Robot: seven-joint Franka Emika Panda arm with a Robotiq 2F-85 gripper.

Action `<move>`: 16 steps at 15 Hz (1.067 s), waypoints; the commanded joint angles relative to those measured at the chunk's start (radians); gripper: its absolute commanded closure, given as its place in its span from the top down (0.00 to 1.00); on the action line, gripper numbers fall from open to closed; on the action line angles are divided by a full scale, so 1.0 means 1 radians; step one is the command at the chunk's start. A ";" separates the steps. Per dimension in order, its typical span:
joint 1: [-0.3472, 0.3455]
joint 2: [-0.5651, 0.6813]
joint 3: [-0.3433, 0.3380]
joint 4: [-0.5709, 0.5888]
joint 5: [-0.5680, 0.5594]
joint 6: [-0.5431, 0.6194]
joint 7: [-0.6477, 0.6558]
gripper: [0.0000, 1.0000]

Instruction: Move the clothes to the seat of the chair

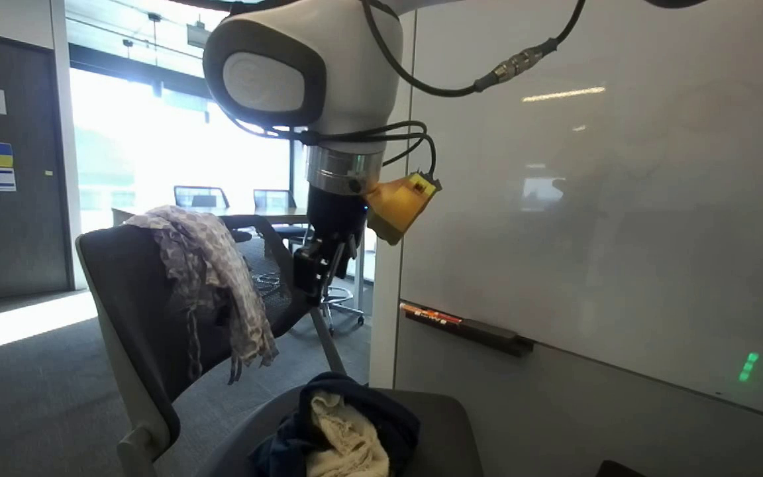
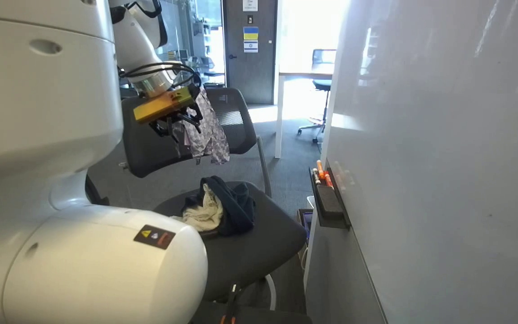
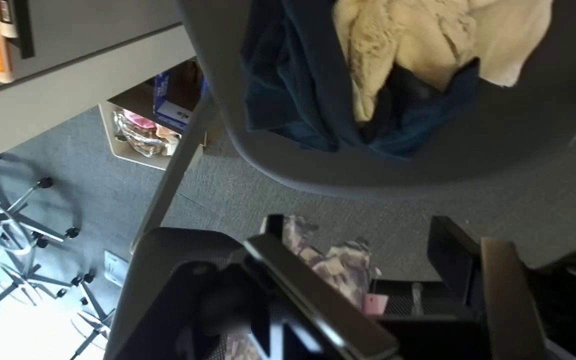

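Left of centre in an exterior view, a pale patterned cloth (image 1: 222, 258) hangs over the chair back (image 1: 123, 271); at the bottom of the frame, a navy cloth (image 1: 395, 417) and a cream cloth (image 1: 352, 444) lie bunched together on the chair seat (image 1: 444, 424). Low in the wrist view, the gripper (image 3: 360, 240) is released, its fingers (image 3: 450, 255) well apart, and the pale patterned cloth shows between them (whether they touch it, I cannot tell)

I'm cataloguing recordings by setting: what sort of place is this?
Most likely an office or meeting room, though a lab isn't ruled out: there's a large whiteboard, markers on its ledge, and a wheeled chair in the background.
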 commanded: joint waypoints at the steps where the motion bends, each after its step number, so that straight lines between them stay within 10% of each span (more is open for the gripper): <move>1: -0.089 0.083 0.165 0.158 0.027 -0.018 -0.019 1.00; 6: -0.124 0.144 0.294 0.192 -0.008 -0.206 -0.052 1.00; 16: -0.108 0.203 0.245 0.308 -0.254 -0.322 -0.007 1.00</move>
